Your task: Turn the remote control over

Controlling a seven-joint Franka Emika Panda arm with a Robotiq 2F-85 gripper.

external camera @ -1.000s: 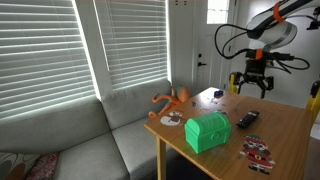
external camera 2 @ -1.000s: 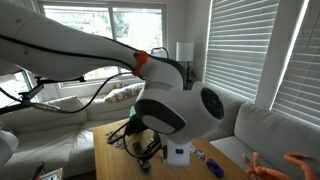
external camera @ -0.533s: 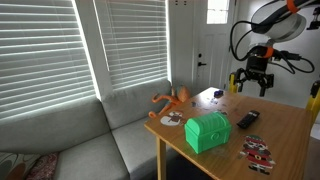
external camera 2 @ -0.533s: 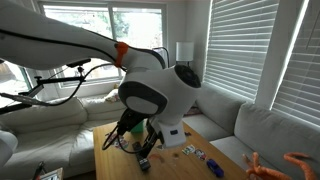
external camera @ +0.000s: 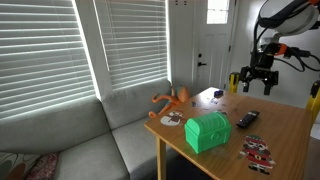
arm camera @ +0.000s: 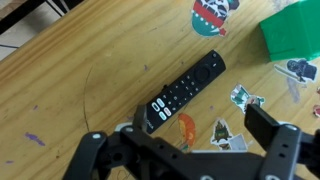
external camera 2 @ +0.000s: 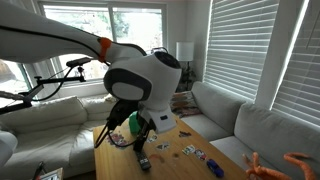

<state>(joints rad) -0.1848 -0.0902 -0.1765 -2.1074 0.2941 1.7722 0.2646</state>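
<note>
1. Wrist view: the tool (arm camera: 183, 142) enters from the bottom edge over the pale wooden table (arm camera: 60, 90). Its jaws are spread wide apart and grip nothing.
2. On the tool's left side, one finger (arm camera: 92, 150) stands right by the near end of the remote control.
3. Just ahead of the gap between the jaws lies the remote control (arm camera: 186, 92). It is flat on the table with its buttons facing up and slants away toward the tool's right. Its near end sits just ahead of the tool's left finger, and neither finger touches it.
4. Right of that near end, close to the tool, small paper scraps (arm camera: 222, 130) lie scattered on the wood.
5. Well ahead of the tool, past the remote control's far end, a red-and-white cutout (arm camera: 214, 12) lies flat.
6. Ahead and far to the tool's right is a corner of the green box (arm camera: 295, 30).
7. In an exterior view, the tool (external camera: 256, 82) hangs in the air above the table. The remote control (external camera: 247, 119) lies below it, apart from the fingers, and the green box (external camera: 207, 131) stands beside the remote control.
</note>
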